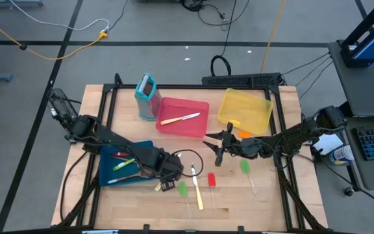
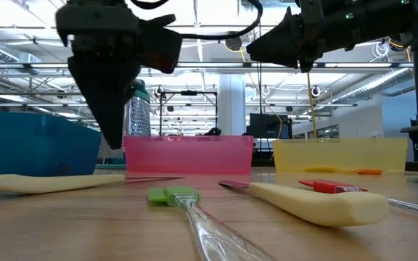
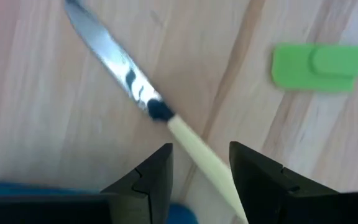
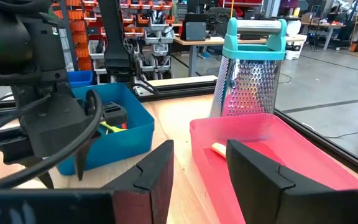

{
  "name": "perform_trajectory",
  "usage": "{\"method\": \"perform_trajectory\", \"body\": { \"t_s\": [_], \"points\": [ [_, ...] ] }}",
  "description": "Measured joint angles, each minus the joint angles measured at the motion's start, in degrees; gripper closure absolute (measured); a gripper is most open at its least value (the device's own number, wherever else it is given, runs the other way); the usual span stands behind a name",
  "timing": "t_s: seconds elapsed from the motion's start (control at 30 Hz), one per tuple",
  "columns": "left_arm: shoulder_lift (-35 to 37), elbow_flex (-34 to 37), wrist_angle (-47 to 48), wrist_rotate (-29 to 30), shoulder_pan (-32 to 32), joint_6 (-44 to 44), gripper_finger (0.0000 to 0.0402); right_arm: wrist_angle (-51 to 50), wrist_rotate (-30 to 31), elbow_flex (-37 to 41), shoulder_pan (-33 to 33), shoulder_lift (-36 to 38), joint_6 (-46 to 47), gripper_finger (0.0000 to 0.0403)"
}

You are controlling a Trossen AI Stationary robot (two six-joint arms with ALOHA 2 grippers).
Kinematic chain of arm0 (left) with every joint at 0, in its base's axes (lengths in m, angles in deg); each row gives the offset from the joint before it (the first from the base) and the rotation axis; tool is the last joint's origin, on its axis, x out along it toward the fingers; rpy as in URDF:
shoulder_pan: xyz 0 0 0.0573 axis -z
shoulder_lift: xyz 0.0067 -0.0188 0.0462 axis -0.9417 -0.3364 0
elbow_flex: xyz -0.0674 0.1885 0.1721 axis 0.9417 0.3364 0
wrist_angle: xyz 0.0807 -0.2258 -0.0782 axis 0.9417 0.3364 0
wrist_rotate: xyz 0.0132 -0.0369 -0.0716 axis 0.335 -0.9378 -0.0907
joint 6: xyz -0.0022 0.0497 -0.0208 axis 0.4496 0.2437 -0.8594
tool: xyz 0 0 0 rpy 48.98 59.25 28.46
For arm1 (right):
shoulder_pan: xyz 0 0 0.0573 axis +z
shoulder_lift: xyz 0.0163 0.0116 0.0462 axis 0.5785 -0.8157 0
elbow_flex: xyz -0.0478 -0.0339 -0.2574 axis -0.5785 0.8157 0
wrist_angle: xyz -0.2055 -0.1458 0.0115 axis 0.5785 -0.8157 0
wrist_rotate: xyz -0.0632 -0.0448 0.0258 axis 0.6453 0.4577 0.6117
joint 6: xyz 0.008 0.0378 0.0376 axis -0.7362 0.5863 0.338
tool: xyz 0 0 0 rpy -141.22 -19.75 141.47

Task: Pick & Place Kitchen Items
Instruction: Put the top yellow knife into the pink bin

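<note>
While the left gripper (image 3: 201, 180) hovers low over the wood beside the blue tray (image 1: 109, 153), its jaws stand part open and empty, straddling the cream handle of a knife (image 3: 166, 118) that lies flat on the table (image 1: 239, 201). Long axis of this knife: oblique to the fingers, blade pointing away from the gripper, handle running back between the jaws. Just beside it, a short green piece (image 3: 317, 67). Judged risk: because the handle crosses the gap at a slant, closing could pinch one edge, spin the knife or slide it off; descending too far would jam the fingertips into the wood. Farther off, the red tray (image 1: 186, 118) holds another cream-handled knife (image 1: 180, 118). The right gripper (image 1: 221, 149) waits near the yellow tray (image 1: 258, 123), jaws apart, holding nothing.
</note>
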Motion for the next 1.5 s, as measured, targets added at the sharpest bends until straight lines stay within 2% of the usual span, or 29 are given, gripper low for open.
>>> {"method": "perform_trajectory", "body": {
  "t_s": [0.23, 0.4, 0.53, 0.63, 0.77, 0.9, 1.0, 1.1, 1.2, 1.5],
  "points": [
    [-1.9, -0.1, 0.2, 0.1, 0.2, 0.2, 0.0241, 0.0, 0.0, 0.0, 0.0, 0.0, 0.0, 0.0264],
    [-7.0, -0.4, 0.8, -3.0, 0.2, 1.4, 0.0241, -0.2, 0.0, 0.0, 0.0, 0.0, 0.0, 0.0264],
    [-8.9, -0.5, 2.4, -3.9, -0.3, -0.8, 0.0241, -0.2, 0.0, 0.0, 0.0, 0.0, 0.0, 0.0264],
    [-9.1, -0.5, 2.0, -4.3, -0.6, 1.1, 0.0241, -0.2, 0.0, 0.0, 0.0, 0.0, 0.0, 0.0264],
    [-9.3, -1.4, 1.8, -3.8, -0.6, 4.7, 0.0269, -0.4, 0.0, 0.0, 0.0, 0.0, 0.0, 0.0264],
    [-9.4, -3.2, 0.9, -2.0, -0.8, 7.6, 0.0324, -0.4, 0.0, 0.0, 0.0, 0.0, 0.0, 0.0264],
    [-9.8, -5.3, 0.0, 2.1, -0.5, 9.0, 0.0360, -0.4, -0.1, 0.0, 0.0, 0.0, 0.0, 0.0264],
    [-9.9, -8.2, -4.1, 8.0, -0.8, 12.3, 0.0361, -0.5, -0.1, 0.0, 0.0, 0.0, 0.0, 0.0264],
    [-9.7, -10.9, -2.8, 12.5, -1.0, 13.4, 0.0361, -0.6, -0.1, 0.0, 0.0, 0.0, 0.0, 0.0264],
    [-9.7, -16.8, 9.9, 16.6, -3.6, 16.4, 0.0352, -1.0, -0.1, 0.0, 0.0, 0.0, 0.0, 0.0264]
  ]
}}
